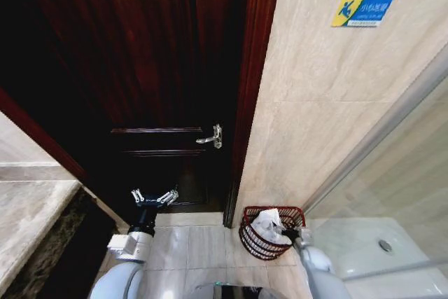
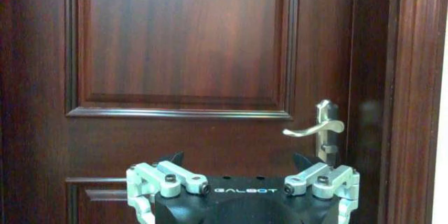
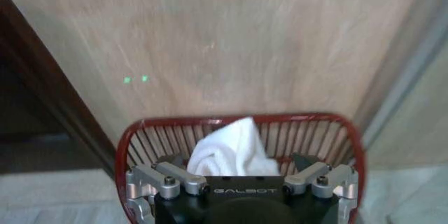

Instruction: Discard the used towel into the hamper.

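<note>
The hamper (image 1: 253, 243), a red-brown openwork basket, stands on the tiled floor against the beige wall, just right of the door frame. A white towel (image 1: 268, 225) sits bunched inside it, poking above the rim. My right gripper (image 1: 288, 233) hangs at the hamper's near right rim. In the right wrist view the right gripper (image 3: 238, 161) is open, its fingers spread either side of the towel (image 3: 234, 145) inside the hamper (image 3: 308, 117). My left gripper (image 1: 155, 197) is raised in front of the dark door, open and holding nothing, as the left wrist view (image 2: 238, 162) confirms.
A dark wooden door (image 1: 161, 89) with a silver lever handle (image 1: 211, 137) stands shut ahead. A stone counter (image 1: 28, 222) runs along the left. A glass shower partition (image 1: 392, 194) and a shower tray with drain (image 1: 384, 245) lie on the right.
</note>
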